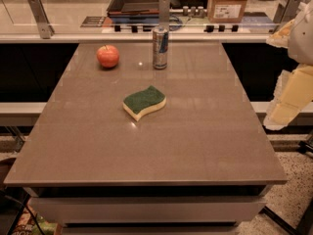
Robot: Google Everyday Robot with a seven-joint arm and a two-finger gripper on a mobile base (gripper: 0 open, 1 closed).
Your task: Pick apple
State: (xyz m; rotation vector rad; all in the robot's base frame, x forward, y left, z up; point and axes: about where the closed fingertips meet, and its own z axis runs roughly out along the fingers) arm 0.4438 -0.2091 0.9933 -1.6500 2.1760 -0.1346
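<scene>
Apple [108,56] near can [160,48]; gripper [286,106] far right

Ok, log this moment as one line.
apple: far-left on table, untouched | pincer: beyond table's right edge, away from apple | can: upright, right of apple | sponge: mid-table

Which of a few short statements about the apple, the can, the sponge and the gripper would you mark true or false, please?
1. The apple sits at the far left of the table, left of the can. True.
2. The sponge touches the can. False: it lies apart from it, mid-table, nearer the camera.
3. The gripper is holding the apple. False: it hangs at the right edge of the view, beyond the table's side, far from the apple.
4. The can stands upright. True.
</scene>
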